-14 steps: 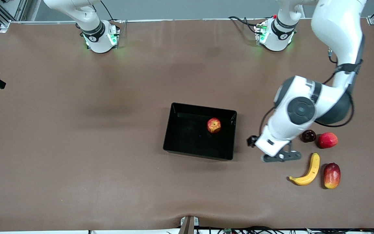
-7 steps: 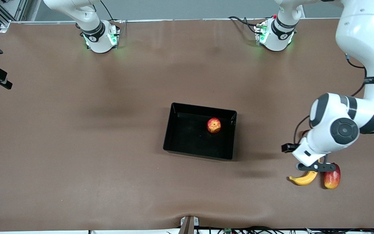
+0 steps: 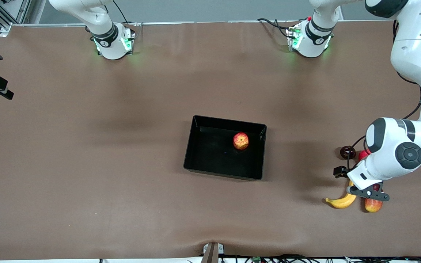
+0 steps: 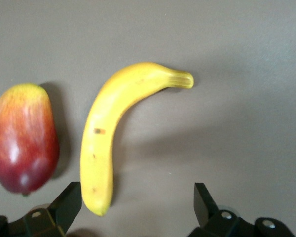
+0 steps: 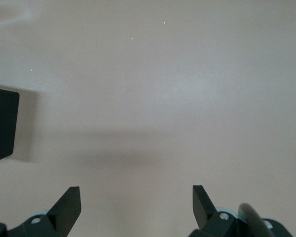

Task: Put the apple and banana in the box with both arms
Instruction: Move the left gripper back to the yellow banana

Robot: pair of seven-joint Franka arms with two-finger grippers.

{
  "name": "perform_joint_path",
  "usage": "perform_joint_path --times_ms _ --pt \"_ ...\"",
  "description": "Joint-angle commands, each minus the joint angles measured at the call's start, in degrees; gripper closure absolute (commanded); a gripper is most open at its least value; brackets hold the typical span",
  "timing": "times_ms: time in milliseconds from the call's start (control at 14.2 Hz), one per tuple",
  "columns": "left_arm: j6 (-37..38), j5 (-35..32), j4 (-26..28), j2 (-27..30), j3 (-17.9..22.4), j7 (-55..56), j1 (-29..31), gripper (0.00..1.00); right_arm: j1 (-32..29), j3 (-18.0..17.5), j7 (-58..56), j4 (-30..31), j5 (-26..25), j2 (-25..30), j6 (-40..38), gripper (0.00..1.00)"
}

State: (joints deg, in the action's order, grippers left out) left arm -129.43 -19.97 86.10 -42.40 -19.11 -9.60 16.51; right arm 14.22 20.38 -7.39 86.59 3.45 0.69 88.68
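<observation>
Jaws of the left gripper point(image 3: 367, 193) stand wide apart over the banana point(image 4: 113, 138), which lies flat on the desk point(image 3: 86, 164) with its curve running up between the two fingertips, one end close by one fingertip point(image 4: 69, 200); that spread looks chosen to straddle the fruit's width before a descent. A mango-like fruit point(image 4: 22, 138) lies just beside the banana, outside the jaws, close enough to crowd one finger. The apple point(image 3: 241, 141) already sits in the box point(image 3: 196, 160), toward the left arm's end of it, but the banana and other fruits are left. The right gripper point(image 5: 137, 207) waits over bare desk, jaws apart and empty, a corner of the box off to one side.
</observation>
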Motion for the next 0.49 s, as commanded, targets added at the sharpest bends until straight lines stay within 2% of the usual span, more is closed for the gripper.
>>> perform_joint_path --times_ms 0,70,422 --pt "-3.8 -1.5 -2.0 -2.7 0.4 -8.4 0.9 0.0 -9.0 -10.0 0.6 -1.1 -0.9 -0.3 -1.9 0.0" --pt "-4.5 -1.5 -2.7 -3.6 1.0 -10.8 0.9 0.0 -11.8 -12.8 0.5 -1.1 -1.5 -0.2 -2.1 0.0" --pt "-11.3 -1.6 -3.4 -7.0 1.6 -15.9 0.9 0.0 -14.4 -12.9 0.0 -1.1 -3.0 -0.2 -1.8 0.0"
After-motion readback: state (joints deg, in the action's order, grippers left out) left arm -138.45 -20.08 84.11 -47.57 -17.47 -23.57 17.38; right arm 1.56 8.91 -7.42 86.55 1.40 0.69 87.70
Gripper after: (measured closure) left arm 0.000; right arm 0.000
